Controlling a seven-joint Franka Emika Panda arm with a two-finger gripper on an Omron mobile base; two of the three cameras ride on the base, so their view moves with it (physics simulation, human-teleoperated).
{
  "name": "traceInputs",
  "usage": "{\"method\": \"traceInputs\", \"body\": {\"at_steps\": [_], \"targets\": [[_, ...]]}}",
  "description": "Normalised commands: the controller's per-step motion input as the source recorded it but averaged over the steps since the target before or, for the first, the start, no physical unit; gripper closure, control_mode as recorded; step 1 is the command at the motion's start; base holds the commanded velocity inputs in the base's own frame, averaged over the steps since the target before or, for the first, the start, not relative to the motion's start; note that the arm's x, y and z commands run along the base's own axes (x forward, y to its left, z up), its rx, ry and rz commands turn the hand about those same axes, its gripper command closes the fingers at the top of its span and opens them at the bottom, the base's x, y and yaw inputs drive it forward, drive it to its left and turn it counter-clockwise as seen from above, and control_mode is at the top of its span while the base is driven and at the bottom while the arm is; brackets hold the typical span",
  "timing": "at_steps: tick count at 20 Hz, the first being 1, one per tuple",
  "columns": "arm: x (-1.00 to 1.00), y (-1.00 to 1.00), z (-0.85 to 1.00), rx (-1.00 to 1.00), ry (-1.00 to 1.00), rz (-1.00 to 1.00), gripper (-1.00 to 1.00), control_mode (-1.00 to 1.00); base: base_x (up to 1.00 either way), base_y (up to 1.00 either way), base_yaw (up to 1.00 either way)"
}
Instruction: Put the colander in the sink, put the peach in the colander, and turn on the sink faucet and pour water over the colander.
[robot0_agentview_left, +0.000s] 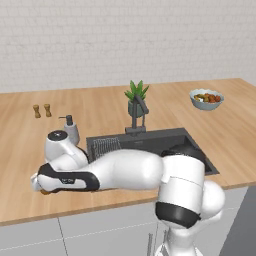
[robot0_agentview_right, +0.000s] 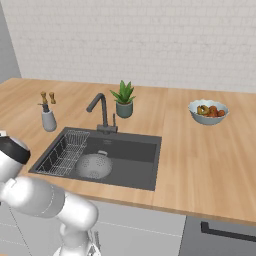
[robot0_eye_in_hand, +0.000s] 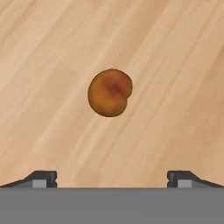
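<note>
The peach (robot0_eye_in_hand: 110, 92), a small orange-brown fruit, lies on the bare wooden counter. My gripper (robot0_eye_in_hand: 112, 178) hovers straight above it, open, with its fingertips (robot0_eye_in_hand: 43, 178) spread wide on either side and nothing between them. In the left base view my hand (robot0_agentview_left: 39, 182) reaches down over the counter's front edge, left of the sink (robot0_agentview_left: 197, 150). The light-grey holed colander (robot0_agentview_right: 95, 166) sits upright in the dark sink (robot0_agentview_right: 140, 172), beside the wire rack (robot0_agentview_right: 62, 152). The dark faucet (robot0_agentview_right: 102, 112) stands behind the basin with its spout slanted over it; no water is running.
A grey soap dispenser (robot0_agentview_right: 48, 118) and two small wooden shakers (robot0_agentview_left: 41, 110) stand left of the sink. A potted plant (robot0_agentview_right: 123, 100) is behind the faucet. A pale bowl of mixed fruit (robot0_agentview_right: 208, 111) sits at the right on the counter.
</note>
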Motion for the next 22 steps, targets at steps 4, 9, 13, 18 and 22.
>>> {"method": "traceInputs", "body": {"at_steps": [4, 9, 13, 18, 22], "targets": [[0.25, 0.08, -0.09, 0.00, 0.00, 0.00, -1.00, -1.00, 0.00, 0.00, 0.00], [0.21, 0.05, -0.24, 0.00, 0.00, 0.00, -1.00, -1.00, 0.00, 0.00, 0.00], [0.02, 0.14, -0.22, 0.00, 0.00, 0.00, -1.00, -1.00, 0.00, 0.00, 0.00], [0.04, 0.18, -0.15, 0.00, 0.00, 0.00, -1.00, -1.00, 0.00, 0.00, 0.00], [0.09, 0.11, -0.14, 0.00, 0.00, 0.00, -1.00, -1.00, 0.00, 0.00, 0.00]]}}
